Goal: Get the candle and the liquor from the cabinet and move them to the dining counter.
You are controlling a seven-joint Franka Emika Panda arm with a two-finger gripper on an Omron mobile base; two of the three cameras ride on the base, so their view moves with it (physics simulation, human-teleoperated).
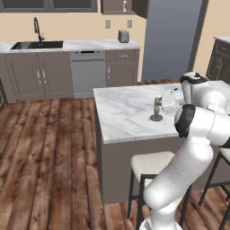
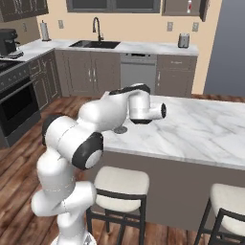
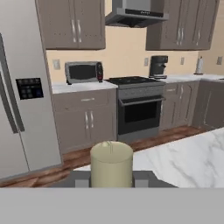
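The candle (image 1: 157, 107) is seen standing upright on the dining counter (image 1: 121, 112), its round dish base resting on the marble near the counter's stool-side edge. The gripper (image 1: 164, 101) is held level at the candle's height, and in the hand view the candle (image 3: 111, 164) is framed tightly by the two dark fingers (image 3: 81, 179), one at each side of the wax stick. The jaws are set narrow and appear closed on the candle, though actual contact at the pads cannot be made out for certain.

In the right base view the dish base (image 2: 120, 129) is glimpsed on the counter just below the forearm, the candle itself being hidden by the arm.

The liquor (image 2: 189, 6) is found in the open cabinet (image 2: 184, 6), on the wall well behind the dining counter and above the toaster (image 2: 183, 40). Two cushioned stools (image 2: 120, 182) are tucked against the dining counter's near side.
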